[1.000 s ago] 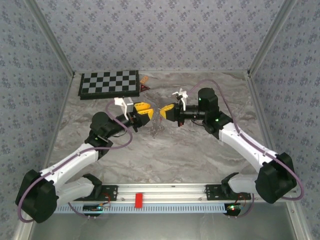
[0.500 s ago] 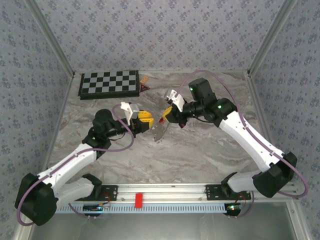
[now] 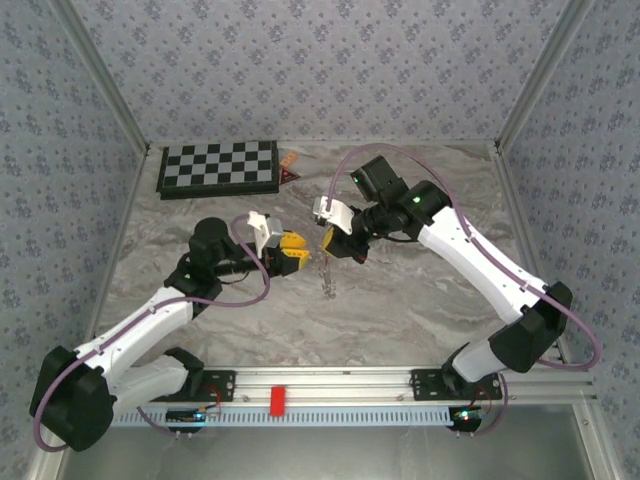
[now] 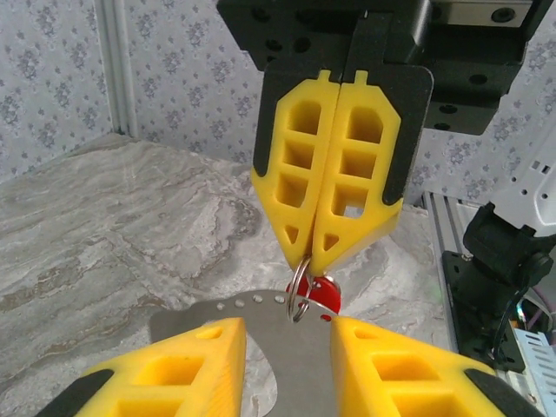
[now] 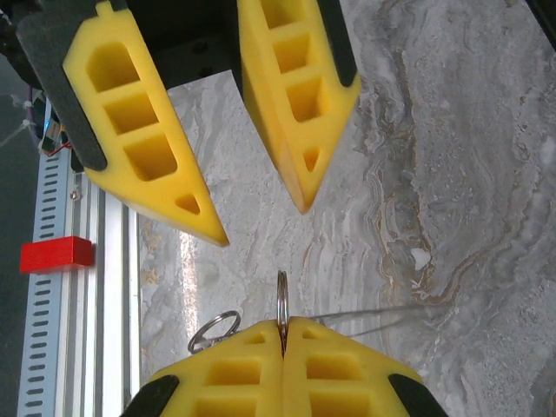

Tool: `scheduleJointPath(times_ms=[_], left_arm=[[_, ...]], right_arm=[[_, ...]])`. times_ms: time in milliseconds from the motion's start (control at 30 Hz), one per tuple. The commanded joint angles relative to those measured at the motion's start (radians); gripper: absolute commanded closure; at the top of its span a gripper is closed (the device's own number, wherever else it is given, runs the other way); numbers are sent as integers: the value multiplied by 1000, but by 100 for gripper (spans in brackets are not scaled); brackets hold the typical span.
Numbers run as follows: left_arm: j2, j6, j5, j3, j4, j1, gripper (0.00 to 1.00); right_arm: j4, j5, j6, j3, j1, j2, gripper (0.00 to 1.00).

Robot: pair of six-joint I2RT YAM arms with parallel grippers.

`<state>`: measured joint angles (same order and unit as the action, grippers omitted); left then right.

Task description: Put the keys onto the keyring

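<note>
Pressed together, the right hand [image 4: 306,261] pinches the keyring [image 4: 300,282] above the tabletop [image 4: 113,226], red key [image 4: 324,294] at its 4 o'clock, seemingly steadying it for the spread left hand [image 4: 287,323] at 6 o'clock.

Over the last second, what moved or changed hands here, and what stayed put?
The right arm swung its wrist leftward and tipped the right gripper downward, so the keyring now dangles beneath it. The left gripper slid slightly toward the near edge. Unchanged: right gripper shut on the keyring, left open, checkerboard in place.
</note>
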<state>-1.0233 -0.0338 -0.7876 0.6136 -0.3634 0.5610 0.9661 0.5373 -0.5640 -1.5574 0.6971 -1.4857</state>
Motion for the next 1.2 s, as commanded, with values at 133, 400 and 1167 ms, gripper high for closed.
scheduleJointPath(times_ms=[133, 400, 1167], left_arm=[[-32, 30, -71, 61, 17, -5, 69], [-44, 52, -93, 72, 49, 1, 70], [-64, 78, -105, 89, 91, 15, 85]], right_arm=[[63, -11, -41, -63, 26, -33, 100], [53, -7, -46, -70, 35, -38, 100], [61, -8, -44, -76, 73, -55, 100]])
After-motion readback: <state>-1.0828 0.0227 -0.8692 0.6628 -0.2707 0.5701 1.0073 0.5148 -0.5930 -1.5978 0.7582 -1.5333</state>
